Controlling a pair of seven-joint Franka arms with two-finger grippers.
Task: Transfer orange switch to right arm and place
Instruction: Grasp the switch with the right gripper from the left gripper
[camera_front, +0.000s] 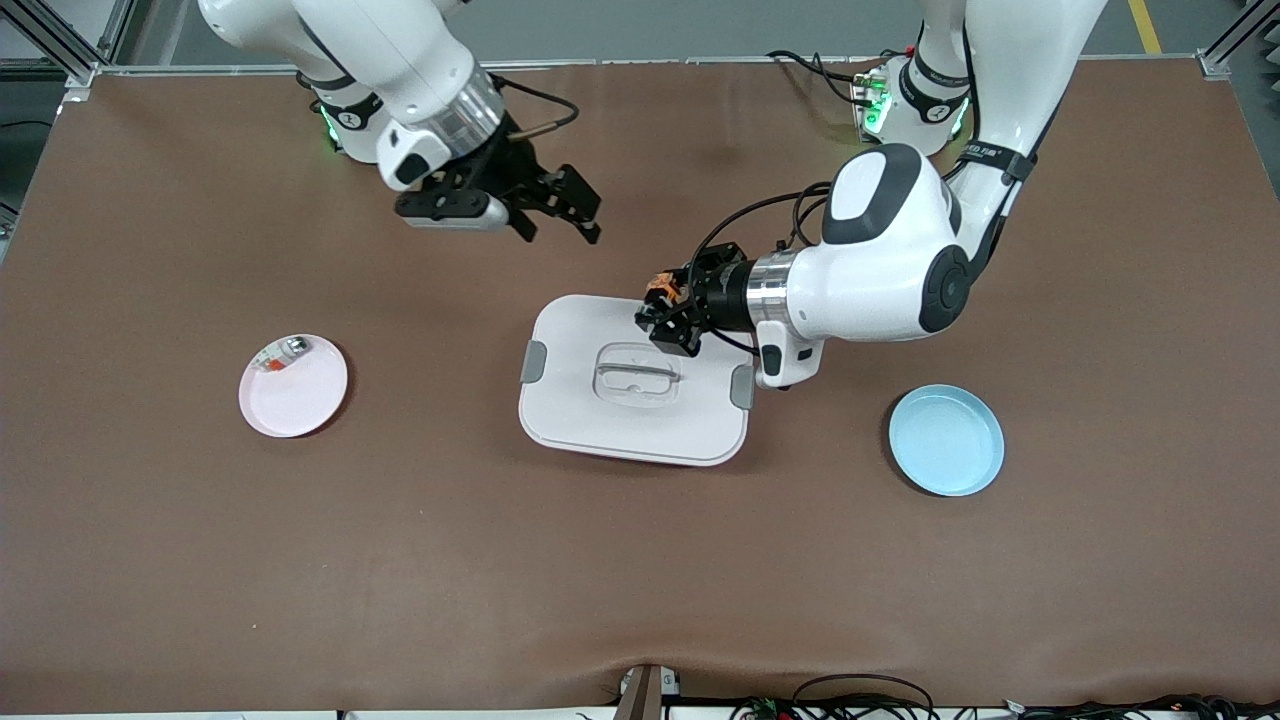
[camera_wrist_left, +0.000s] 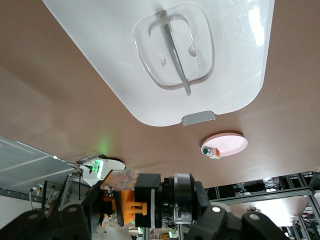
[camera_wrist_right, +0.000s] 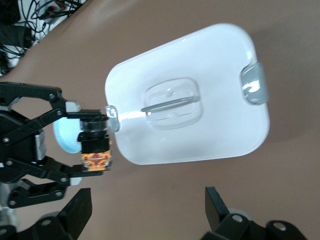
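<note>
My left gripper (camera_front: 662, 308) is shut on the orange switch (camera_front: 661, 291), a small black cylinder with orange parts. It holds it in the air over the corner of the white lid (camera_front: 570, 400) nearest the left arm's base. The switch shows at the bottom of the left wrist view (camera_wrist_left: 135, 199) and shows in the right wrist view (camera_wrist_right: 96, 145). My right gripper (camera_front: 560, 232) is open and empty, in the air over bare table near the right arm's base, apart from the switch. Its fingertips (camera_wrist_right: 218, 200) frame bare table in the right wrist view.
A pink plate (camera_front: 300, 400) with a small silver-and-orange piece (camera_front: 282, 353) lies toward the right arm's end. A light blue plate (camera_front: 946, 440) lies toward the left arm's end. The white lid has grey tabs and a clear handle (camera_front: 637, 373).
</note>
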